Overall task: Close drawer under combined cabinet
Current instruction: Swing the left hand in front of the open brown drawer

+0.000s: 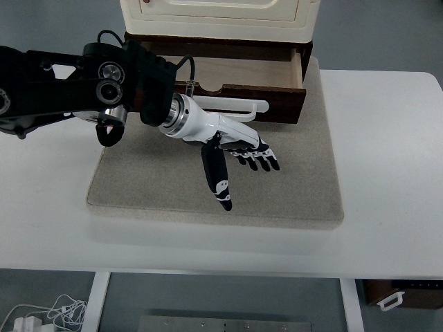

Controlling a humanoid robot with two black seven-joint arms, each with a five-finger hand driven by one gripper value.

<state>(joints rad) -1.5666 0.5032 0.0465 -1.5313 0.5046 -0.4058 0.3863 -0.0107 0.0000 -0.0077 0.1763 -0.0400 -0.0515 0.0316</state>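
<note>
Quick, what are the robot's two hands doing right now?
Left hand: open, fingers spread, holding nothing, in front of the open drawer.
Right hand: not in view.

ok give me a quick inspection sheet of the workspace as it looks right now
surface: white table with a grey mat on it
job's things: cream cabinet at the back of the mat; its dark wooden drawer is pulled open and looks empty, white handle on the front
clutter: nothing seen on the table
robot hands: left robot hand hovers in front of the drawer, fingers spread, holding nothing; right one not in view
cables: black cables along the left arm; white cable bundle on the floor
surroundings: grey floor; brown box under the table's right side
</note>
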